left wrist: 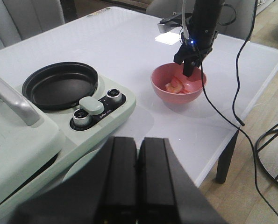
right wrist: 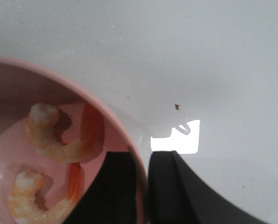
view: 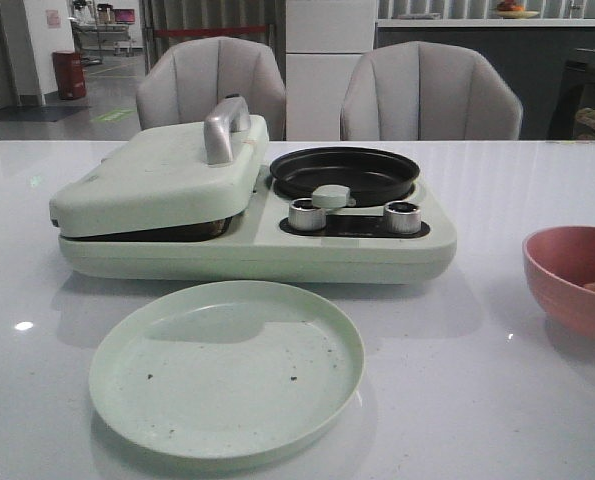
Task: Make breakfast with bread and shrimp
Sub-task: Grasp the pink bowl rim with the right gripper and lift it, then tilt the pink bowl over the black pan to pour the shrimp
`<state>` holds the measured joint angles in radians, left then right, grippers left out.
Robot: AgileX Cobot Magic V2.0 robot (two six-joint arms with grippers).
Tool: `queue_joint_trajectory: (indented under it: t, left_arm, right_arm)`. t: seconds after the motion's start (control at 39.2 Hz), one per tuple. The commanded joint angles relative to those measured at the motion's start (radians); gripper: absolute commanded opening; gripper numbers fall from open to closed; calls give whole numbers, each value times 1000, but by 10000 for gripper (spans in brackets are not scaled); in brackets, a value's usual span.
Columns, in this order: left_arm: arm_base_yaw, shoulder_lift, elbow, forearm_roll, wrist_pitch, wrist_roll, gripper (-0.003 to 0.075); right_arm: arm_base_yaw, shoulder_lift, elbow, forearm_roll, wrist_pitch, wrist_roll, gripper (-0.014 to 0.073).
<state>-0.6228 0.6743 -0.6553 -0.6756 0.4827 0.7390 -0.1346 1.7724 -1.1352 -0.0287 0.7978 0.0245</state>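
A pale green plate (view: pixel 227 368) is sitting nearest the robot on the white table (view: pixel 497 400), bare but for a few dark specks. Just behind it a pale green cooker (view: pixel 257 215) is standing with its lid (view: pixel 162 175) lying shut on the left half, silver handle (view: pixel 224 128) on top. No bread is showing in any view. On the cooker's right half a round black pan (view: pixel 344 173) is sitting empty, with two silver knobs (view: pixel 307 214) in front of it.

The left gripper (left wrist: pixel 139 186) is hovering over the cooker's near edge, its two black fingers stopped slightly apart, most likely by something between them.

Off to the right, a pink bowl (view: pixel 574 280) is resting at the table's edge, holding curled orange-pink shrimp (right wrist: pixel 59 135). The right gripper (left wrist: pixel 189 63) is down low at this bowl's rim, pointing almost straight down. In its wrist view the fingers (right wrist: pixel 176 186) are sitting close together at the bowl's rim, one inside and one outside, but whether the jaws are gripping anything cannot be told.

Two grey chairs (view: pixel 427 95) are standing behind the table.
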Motion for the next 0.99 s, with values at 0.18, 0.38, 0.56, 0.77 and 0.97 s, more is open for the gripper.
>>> queue_joint_trajectory:
  t: [0.18, 0.38, 0.56, 0.77, 0.97]
  left_arm:
    - [-7, 3, -29, -32, -71, 1, 99]
    - [-7, 3, -29, -32, -71, 1, 99]
    - [-7, 3, -29, -32, -71, 1, 99]
    - [-7, 3, -29, -32, -71, 1, 99]
    - [-7, 3, -29, -32, -71, 1, 99]
  right_arm:
    - [3, -105, -96, -1, 10, -12, 12]
    - [133, -156, -385, -88, 105, -12, 19]
    - [343, -112, -612, -410, 142, 92, 19]
    - [541, 18, -773, -801, 226, 237, 19]
    - [645, 122, -839, -1043, 258, 330, 19]
